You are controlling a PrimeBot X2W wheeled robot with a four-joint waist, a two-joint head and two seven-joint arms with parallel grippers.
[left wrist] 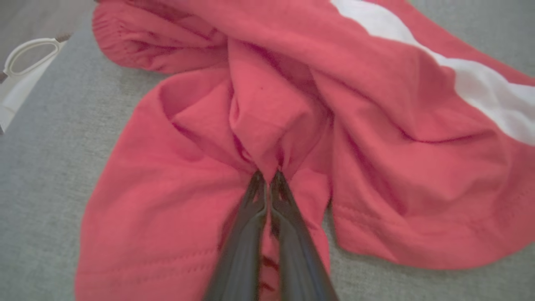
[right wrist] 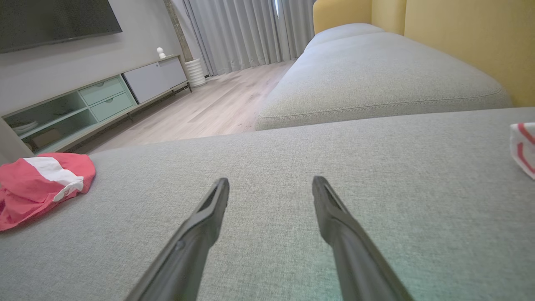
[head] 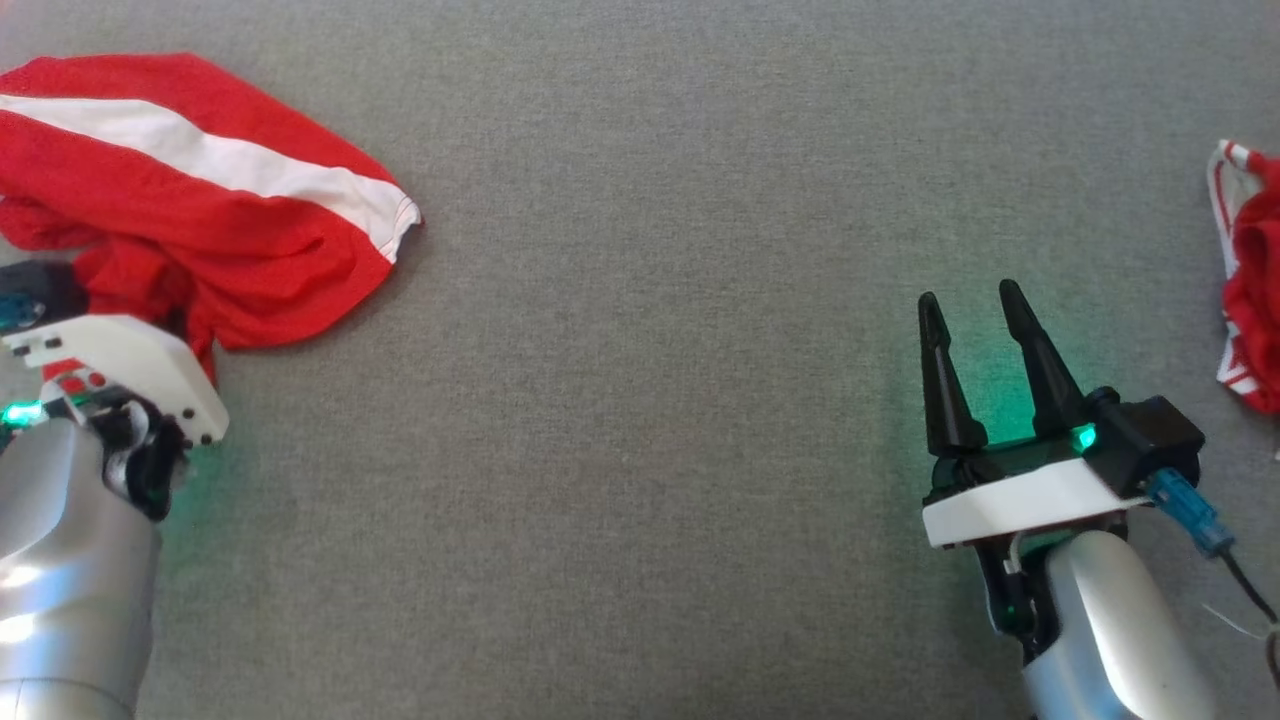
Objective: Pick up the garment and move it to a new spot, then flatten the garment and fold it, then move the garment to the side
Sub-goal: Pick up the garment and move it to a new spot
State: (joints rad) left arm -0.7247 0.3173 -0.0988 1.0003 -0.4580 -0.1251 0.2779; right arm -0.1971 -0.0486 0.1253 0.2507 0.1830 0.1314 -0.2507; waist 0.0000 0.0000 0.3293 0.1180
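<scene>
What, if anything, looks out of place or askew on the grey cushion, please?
The red garment lies crumpled at the left of the cushion, white stripe slanting, one fold pinched by the left gripper. Another red-and-white piece sits bunched at the right edge.

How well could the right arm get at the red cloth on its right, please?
Probably yes: the right tool is open, and bare cushion lies between it and the red cloth.

Big grey couch cushion (head: 640, 300), fabric top. A crumpled red garment (head: 250, 270) with a white stripe sits at its far left, and another red-and-white cloth (head: 1255, 300) lies way over at the right edge.
</scene>
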